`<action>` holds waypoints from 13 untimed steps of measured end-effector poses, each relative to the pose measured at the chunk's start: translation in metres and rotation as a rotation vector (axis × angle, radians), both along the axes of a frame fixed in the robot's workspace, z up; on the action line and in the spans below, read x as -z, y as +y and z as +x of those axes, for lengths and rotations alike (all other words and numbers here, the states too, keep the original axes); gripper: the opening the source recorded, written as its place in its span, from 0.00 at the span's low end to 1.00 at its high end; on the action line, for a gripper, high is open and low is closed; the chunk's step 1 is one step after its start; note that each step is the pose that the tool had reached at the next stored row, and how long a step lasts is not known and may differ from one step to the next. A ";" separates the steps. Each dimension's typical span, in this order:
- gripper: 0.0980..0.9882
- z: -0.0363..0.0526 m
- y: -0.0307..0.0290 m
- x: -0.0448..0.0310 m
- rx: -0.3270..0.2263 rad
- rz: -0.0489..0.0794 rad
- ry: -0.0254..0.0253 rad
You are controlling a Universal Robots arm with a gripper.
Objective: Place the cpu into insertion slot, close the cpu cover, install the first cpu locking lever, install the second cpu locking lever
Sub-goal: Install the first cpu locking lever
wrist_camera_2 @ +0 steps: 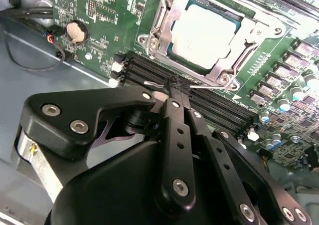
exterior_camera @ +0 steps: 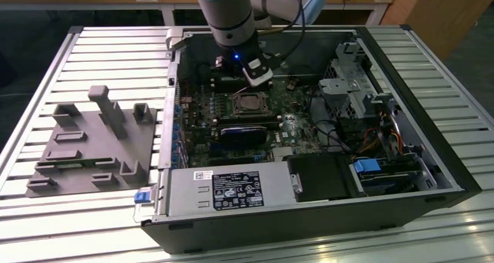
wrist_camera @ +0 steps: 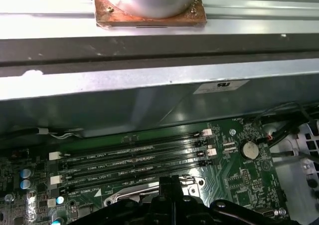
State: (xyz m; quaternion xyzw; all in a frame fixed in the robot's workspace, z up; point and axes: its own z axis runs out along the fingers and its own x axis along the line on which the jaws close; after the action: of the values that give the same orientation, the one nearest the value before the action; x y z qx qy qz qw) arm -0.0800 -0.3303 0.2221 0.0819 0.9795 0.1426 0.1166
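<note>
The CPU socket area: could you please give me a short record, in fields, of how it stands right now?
cpu: lies under the cover, metal top showing through the cut-out
cover: down flat over the cpu's edges
lever: thin silver wire along the memory slots
gripper: fingers together on the lever, beside the cover
case: open, on the slatted table
fixture: grey, at the exterior view's left of the case
</note>
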 end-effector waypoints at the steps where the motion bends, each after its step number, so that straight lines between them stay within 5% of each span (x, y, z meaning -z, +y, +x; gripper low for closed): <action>1: 0.01 0.0000 0.0004 0.0005 0.004 -0.002 0.0001; 13: 0.01 0.0000 0.0067 0.0038 0.041 -0.003 0.0001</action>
State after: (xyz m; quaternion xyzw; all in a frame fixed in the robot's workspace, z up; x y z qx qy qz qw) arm -0.0800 -0.3236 0.2183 0.1016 0.9778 0.1387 0.1196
